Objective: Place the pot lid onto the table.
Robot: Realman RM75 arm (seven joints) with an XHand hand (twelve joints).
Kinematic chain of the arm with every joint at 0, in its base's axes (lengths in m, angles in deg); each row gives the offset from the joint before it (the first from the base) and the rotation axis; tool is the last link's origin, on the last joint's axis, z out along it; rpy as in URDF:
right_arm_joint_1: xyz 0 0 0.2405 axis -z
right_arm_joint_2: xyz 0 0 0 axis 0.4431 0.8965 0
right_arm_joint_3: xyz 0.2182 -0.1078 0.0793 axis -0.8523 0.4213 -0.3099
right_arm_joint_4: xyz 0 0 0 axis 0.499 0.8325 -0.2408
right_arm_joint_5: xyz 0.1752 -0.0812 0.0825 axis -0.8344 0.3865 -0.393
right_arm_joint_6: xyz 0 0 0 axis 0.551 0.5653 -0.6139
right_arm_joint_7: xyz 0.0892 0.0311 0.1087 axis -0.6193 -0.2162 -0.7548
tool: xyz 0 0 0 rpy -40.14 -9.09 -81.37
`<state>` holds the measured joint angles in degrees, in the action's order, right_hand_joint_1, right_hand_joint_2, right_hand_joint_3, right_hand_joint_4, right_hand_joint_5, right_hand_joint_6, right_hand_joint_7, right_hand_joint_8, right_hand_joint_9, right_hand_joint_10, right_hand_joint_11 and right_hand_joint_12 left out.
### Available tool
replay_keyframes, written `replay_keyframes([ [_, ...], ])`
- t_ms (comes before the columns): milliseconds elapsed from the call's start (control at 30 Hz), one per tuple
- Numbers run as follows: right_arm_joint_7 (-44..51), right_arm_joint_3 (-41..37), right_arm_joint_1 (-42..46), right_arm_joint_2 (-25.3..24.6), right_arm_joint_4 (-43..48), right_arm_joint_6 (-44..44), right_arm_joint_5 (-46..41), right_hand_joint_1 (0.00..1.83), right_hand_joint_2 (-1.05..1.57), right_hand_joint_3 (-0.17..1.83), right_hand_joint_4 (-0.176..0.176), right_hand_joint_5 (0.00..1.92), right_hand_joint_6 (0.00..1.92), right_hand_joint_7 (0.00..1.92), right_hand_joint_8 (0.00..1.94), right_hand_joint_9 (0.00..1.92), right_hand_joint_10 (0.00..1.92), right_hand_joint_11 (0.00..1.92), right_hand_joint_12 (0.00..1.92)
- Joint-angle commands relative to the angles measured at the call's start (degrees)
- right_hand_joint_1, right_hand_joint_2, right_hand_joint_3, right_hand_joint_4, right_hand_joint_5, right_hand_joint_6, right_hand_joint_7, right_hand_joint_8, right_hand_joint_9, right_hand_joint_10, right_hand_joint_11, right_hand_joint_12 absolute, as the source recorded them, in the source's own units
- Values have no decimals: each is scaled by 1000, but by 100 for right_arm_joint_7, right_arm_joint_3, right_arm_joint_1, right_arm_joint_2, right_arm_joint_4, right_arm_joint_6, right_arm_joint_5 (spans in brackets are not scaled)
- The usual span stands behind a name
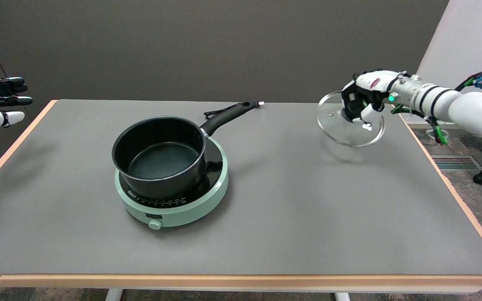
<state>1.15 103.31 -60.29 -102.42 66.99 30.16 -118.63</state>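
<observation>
The right hand (pixel 364 100) is grasping the pot lid (pixel 349 121) by its dark knob, the fingers closed around it; the lid is a glass disc with a metal rim, and it hangs in the air at about 2 o'clock of the table (pixel 287 209), tilted, with its top side turned towards the hand and its far edge higher than its near edge. A soft shadow lies on the grey mat under it, so I judge that the lid does not yet touch the surface.

The pot (pixel 159 156) stands open on the green cooker (pixel 174 196), at about 9 o'clock from the lid and well apart from it; its handle (pixel 226 117) points towards 2 o'clock.

To do this step well, I think the hand should first bring the lid level, then lower it slowly until the whole rim meets the mat; a tilted lid may land on one edge and roll or rattle. The place below is near the right border of the table, so a small move towards the centre, about 8 o'clock, would be safer; the fingers should open only when the lid rests flat.

On writing: the cooker has small marks along its black front ring, but they are too small to read; I see no brand name on the pot or the lid.
</observation>
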Motion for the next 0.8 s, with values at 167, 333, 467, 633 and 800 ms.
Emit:
replay_keyframes([
  [167, -13, 1180, -797, -517, 271, -151, -174, 1364, 837, 629, 176, 707, 1229, 913, 1294, 860, 1494, 712, 1569],
  [333, 2, 1428, -1171, -811, -80, -151, -222, 1365, 835, 630, 176, 709, 1227, 915, 1291, 860, 1502, 717, 1557],
  [467, 3, 1707, -1419, -1002, -351, -151, -222, 1364, 836, 629, 176, 709, 1228, 914, 1293, 859, 1508, 718, 1558],
  [633, -13, 1938, -1624, -1168, -525, -151, -222, 1364, 835, 630, 176, 709, 1227, 914, 1293, 857, 1511, 714, 1559],
  [800, -21, 2153, -1744, -1296, -620, -151, -222, 1365, 833, 632, 176, 711, 1227, 915, 1292, 858, 1510, 715, 1553],
])
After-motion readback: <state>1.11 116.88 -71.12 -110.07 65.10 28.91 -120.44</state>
